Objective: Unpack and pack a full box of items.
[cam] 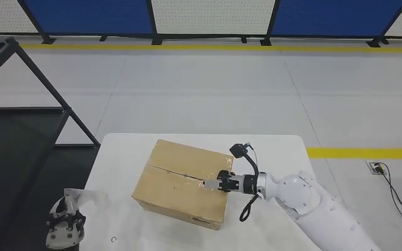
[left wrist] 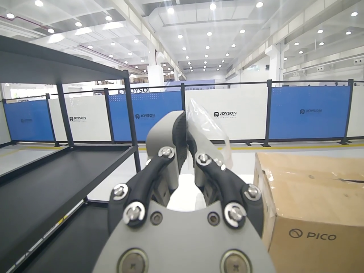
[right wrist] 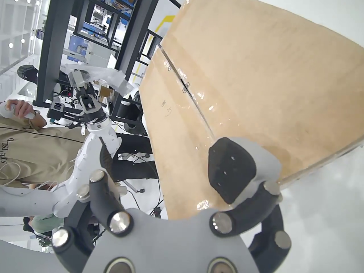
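Note:
A closed cardboard box (cam: 182,188) sits in the middle of the white table (cam: 270,150), its top flaps taped along a seam (right wrist: 184,86). My right gripper (cam: 212,184) is open at the seam's end by the box's right edge. One of its pads (right wrist: 227,169) rests on the box (right wrist: 256,66) top, the other finger (right wrist: 103,157) raised above it. My left gripper (left wrist: 186,126) is lifted at the table's near left corner, shut on a clear plastic bag (left wrist: 207,127). The top view shows that gripper (cam: 67,212) and the bag (cam: 94,197) too.
A black metal shelf rack (left wrist: 57,171) stands just left of the table, close to the left gripper. A small ring-like object (cam: 114,239) lies near the table's front edge. Blue and white partition panels (cam: 213,16) line the far floor.

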Controlling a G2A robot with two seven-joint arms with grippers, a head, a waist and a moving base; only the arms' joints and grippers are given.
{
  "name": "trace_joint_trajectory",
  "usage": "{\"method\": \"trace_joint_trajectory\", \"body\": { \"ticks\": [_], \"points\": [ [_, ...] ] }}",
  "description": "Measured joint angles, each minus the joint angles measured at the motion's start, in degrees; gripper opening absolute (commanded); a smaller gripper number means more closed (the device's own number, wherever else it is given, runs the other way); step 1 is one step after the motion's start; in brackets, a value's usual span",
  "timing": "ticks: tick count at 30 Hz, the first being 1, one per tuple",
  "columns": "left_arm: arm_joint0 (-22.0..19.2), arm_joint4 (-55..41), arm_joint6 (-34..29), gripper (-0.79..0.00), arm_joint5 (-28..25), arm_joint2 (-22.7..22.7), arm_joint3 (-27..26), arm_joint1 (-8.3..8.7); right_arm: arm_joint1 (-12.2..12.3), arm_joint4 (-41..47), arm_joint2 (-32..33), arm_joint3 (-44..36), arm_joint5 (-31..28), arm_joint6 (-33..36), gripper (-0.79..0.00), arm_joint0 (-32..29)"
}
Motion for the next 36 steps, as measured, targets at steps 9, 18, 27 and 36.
{"method": "trace_joint_trajectory", "body": {
  "ticks": [9,18,27,36],
  "points": [
    [-1.41,2.78,-2.28,-0.785,-1.15,1.41,-1.02,0.21,-0.18,-1.53,1.71,-1.09,-3.99,1.7,0.0,-0.52],
    [-3.06,8.29,-4.13,-0.785,-2.71,2.25,-10.86,0.7,0.18,-2.44,4.67,-5.09,-6.06,2.69,0.0,-2.09],
    [-4.76,11.23,-11.11,-0.785,-11.76,1.16,-16.82,1.76,1.28,-1.59,8.02,-7.41,-17.91,10.87,0.0,-3.77],
    [-11.55,-21.93,-39.29,-0.785,-22.24,-2.62,-21.98,2.69,2.61,-0.57,11.81,-7.59,-22.15,14.79,0.0,-7.01]
  ]
}}
